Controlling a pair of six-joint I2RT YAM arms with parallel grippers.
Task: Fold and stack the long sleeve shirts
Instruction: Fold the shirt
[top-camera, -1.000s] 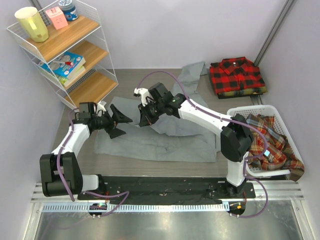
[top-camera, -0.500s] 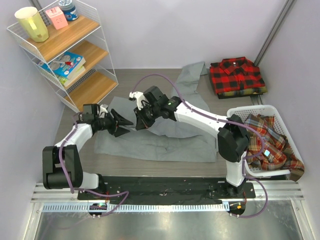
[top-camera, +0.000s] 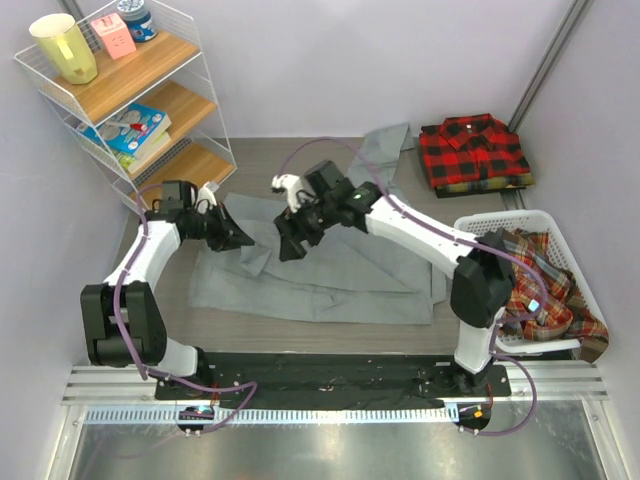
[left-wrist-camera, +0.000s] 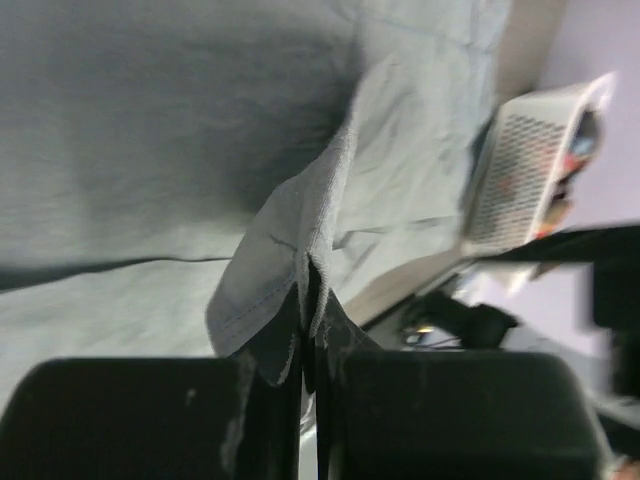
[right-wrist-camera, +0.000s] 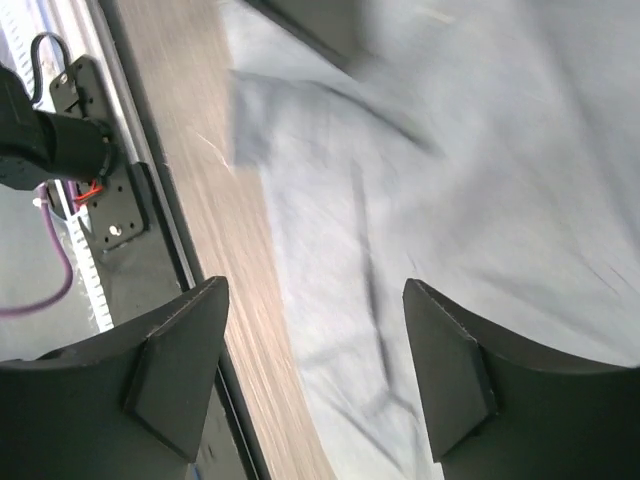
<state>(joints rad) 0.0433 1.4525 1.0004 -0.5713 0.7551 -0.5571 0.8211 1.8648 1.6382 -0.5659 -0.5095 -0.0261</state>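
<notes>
A plain grey long sleeve shirt (top-camera: 330, 275) lies spread over the middle of the table. My left gripper (top-camera: 240, 240) is shut on a raised fold at its left edge; the left wrist view shows the grey cloth (left-wrist-camera: 290, 220) pinched between the shut left gripper's (left-wrist-camera: 310, 300) jaws. My right gripper (top-camera: 293, 240) hangs open well above the same shirt, nothing between its fingers (right-wrist-camera: 180, 370). In the right wrist view the grey shirt (right-wrist-camera: 480, 180) lies below the open right gripper (right-wrist-camera: 315, 350). A red-and-black checked shirt (top-camera: 475, 150) lies folded at the back right. Plaid shirts (top-camera: 540, 285) are heaped in a basket.
A white wire basket (top-camera: 505, 218) stands at the right edge. A wire-and-wood shelf (top-camera: 150, 110) with a cup, boxes and books stands at the back left. The black mounting rail (top-camera: 320, 375) runs along the near edge. Bare wood table (right-wrist-camera: 200, 170) shows beside the shirt.
My left gripper has closed on the grey shirt's left edge. The right gripper, shut on the cloth before, has let go and opened.
</notes>
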